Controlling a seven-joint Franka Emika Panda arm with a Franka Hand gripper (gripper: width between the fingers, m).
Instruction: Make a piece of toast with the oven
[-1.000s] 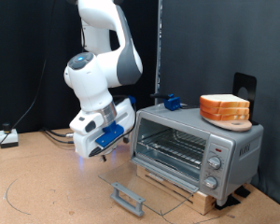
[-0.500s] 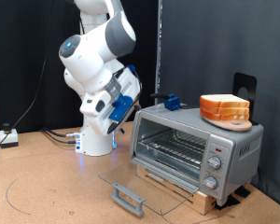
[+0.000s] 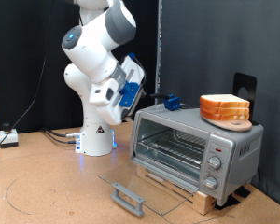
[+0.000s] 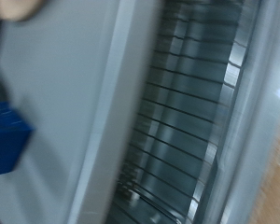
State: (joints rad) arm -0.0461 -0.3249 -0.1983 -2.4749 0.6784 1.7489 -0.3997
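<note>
the oven (image 3: 194,142) sits on a wooden slat base (image 3: 182,187), its glass door (image 3: 131,180) dropped open and flat, wire rack (image 4: 182,112) bare. on the oven's roof lie a stack of bread slices (image 3: 225,109) and a small blue block (image 3: 172,101). the gripper (image 3: 131,91) hangs just beside the oven's upper corner; it is fully open. it has risen from door height a second ago.

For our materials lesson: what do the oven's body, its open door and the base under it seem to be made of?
The oven body: probably brushed metal, with a dull silver sheen. The door: likely glass, since the floor shows through, with a grey bar handle. The base: apparently pale bare wood slats.
</note>
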